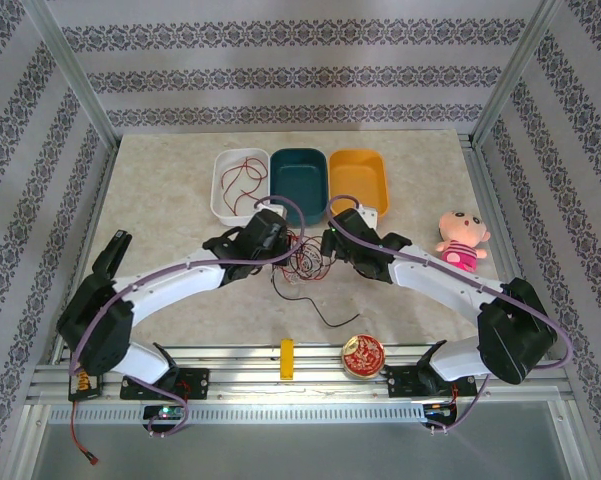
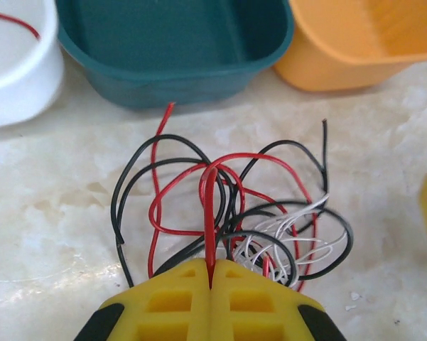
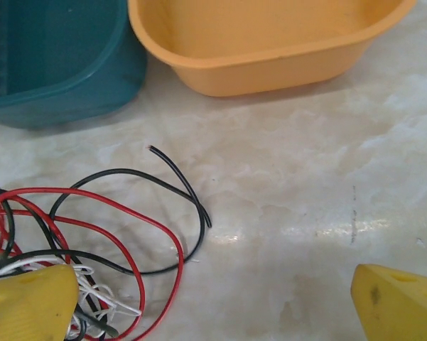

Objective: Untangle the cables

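— Where's the tangle sitting?

— The cables point(image 1: 302, 257) lie bunched in the middle of the table point(image 1: 160, 200). They are just in front of the teal bin point(image 1: 300, 180), between the two arms' tips.

— What's the left gripper point(image 2: 210, 278) doing?

— It's pinched tight on a red strand point(image 2: 209, 213), which comes straight out from between its yellow fingers. Black, red and thin white loops spread out beyond it.

— And the right gripper point(image 3: 213, 302)?

— It's spread wide and holds nothing. One finger point(image 3: 28, 302) sits over the white and red loops at the tangle's edge. I can't tell whether it touches them. The other finger is over bare table.

— Anything in the bins?

— A loose red wire point(image 2: 14, 23) lies in the white bin point(image 2: 21, 78), to the left of the teal one. The orange bin point(image 1: 358, 175) stands on the teal bin's other side.
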Tool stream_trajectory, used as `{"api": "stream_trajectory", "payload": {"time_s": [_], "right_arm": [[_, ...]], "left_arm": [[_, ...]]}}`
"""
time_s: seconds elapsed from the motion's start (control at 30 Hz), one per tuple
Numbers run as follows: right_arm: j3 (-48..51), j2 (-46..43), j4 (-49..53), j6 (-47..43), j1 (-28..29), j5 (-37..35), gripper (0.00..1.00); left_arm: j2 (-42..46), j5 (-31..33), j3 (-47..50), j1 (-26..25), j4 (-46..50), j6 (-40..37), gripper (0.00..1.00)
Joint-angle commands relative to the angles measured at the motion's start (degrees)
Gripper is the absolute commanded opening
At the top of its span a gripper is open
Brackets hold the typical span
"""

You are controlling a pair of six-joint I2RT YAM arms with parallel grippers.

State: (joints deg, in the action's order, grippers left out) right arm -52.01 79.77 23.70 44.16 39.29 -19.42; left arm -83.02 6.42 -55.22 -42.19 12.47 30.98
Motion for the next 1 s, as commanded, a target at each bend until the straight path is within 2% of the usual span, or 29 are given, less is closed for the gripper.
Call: {"api": "stream_trajectory", "payload": {"time_s": [0.0, 0.27, 0.53, 0.73, 0.97], "right_arm": [[-2.1, 0.9, -1.2, -2.6, 1.0, 0.7, 0.98], [-4.5, 2.9, -4.4, -4.8, 1.8, 4.4, 0.98], [0.9, 0.2, -16.0, -8.1, 2.3, 12.4, 0.98], [-0.4, 4.0, -14.6, -8.1, 2.4, 12.5, 0.98], [-3.6, 11.3, -13.0, -7.6, 2.4, 13.7, 0.98]], "left_arm": [[4.2, 1.3, 2.0, 0.6, 0.5, -3.4, 0.0], [11.5, -4.0, 3.1, 0.5, -4.9, -8.8, 0.0], [13.0, -5.3, 1.2, 0.5, -4.2, -10.7, 0.0], [14.0, -8.0, 2.1, 0.5, -6.0, -10.5, 0.0], [15.7, -8.0, 3.1, 0.5, -6.6, -10.0, 0.0]]}}
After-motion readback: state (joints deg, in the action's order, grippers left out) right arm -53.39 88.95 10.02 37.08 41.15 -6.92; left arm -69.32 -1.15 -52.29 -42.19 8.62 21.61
